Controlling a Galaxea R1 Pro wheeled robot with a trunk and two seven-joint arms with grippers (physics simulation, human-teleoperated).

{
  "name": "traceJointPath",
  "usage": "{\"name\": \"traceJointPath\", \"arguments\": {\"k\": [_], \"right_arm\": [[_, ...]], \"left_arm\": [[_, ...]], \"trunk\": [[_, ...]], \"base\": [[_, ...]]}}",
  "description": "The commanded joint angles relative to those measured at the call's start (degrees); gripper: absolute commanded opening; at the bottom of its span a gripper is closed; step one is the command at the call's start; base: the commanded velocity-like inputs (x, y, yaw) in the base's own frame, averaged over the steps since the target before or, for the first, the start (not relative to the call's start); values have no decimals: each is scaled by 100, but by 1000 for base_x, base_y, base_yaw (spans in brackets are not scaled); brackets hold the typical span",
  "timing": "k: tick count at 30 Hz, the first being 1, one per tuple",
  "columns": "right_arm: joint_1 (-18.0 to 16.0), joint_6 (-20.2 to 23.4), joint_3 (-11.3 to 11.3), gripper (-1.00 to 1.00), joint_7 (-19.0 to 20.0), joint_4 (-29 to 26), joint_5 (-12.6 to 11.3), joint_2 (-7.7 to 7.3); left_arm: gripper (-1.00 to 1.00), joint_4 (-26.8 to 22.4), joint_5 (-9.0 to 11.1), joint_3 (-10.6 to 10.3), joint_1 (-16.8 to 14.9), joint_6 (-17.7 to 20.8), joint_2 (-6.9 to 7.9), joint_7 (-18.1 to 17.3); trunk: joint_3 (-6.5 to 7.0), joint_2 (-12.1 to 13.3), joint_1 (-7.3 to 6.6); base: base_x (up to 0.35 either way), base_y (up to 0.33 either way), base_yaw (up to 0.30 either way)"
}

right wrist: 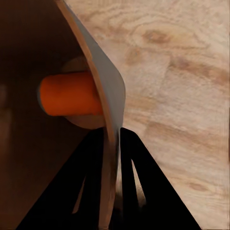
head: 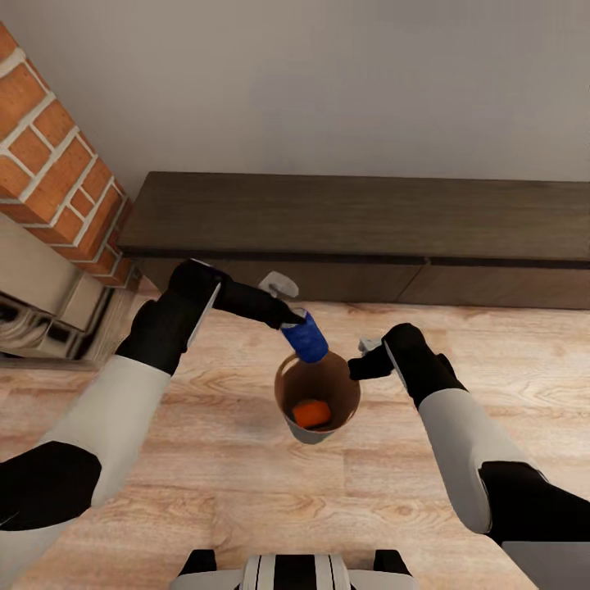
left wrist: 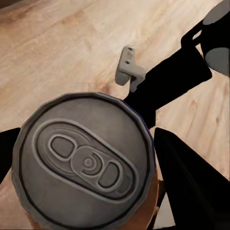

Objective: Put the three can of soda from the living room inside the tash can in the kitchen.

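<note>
Left gripper (head: pixel 297 321) is clamped on the blue soda can (head: pixel 308 341). I've got it tilted, silver top (left wrist: pixel 85 162) toward the wrist camera, base pointing down toward the bin. It hangs over the far rim of the trash can (head: pixel 288 369), touching or just above the edge; can't tell which. Long axis runs diagonally, not vertical, so only the lower end of the can looks to me like it reaches the mouth.

Inside the bin, one orange can (head: pixel 312 412) lies on its side on the bottom.

Right gripper (head: pixel 355 365) has its jaws pinched on the bin wall (right wrist: pixel 103 81), one finger inside, one outside, holding the bin off the wood floor (head: pixel 246 483). The orange can shows just past that wall.

My read: left arm is the one to act, drop is nearly lined up. Risk is the can clipping the rim and rolling out. Third can not accounted for.
</note>
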Motion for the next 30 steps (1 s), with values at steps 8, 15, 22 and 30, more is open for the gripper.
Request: {"name": "traceJointPath", "arguments": {"k": [8, 15, 22, 30], "right_arm": [[-179, 6, -43, -100, -15, 146, 334, 389], [-438, 6, -60, -100, -75, 284, 354, 443], [-646, 6, -92, -100, -81, 383, 361, 437], [-843, 6, -109, -100, -81, 409, 363, 440]], "left_arm": [[-100, 6, -18, -403, 186, -540, -71, -7], [-100, -6, -27, -665, 393, -830, -23, -15], [-100, -17, -35, -1059, 409, -889, -17, -11], [-100, 135, -154, -1114, 569, -1467, 68, 128]], "trunk": [[1, 0, 0], [1, 0, 0], [1, 0, 0], [1, 0, 0]], "base": [[0, 0, 0], [0, 0, 0], [0, 0, 0], [0, 0, 0]]}}
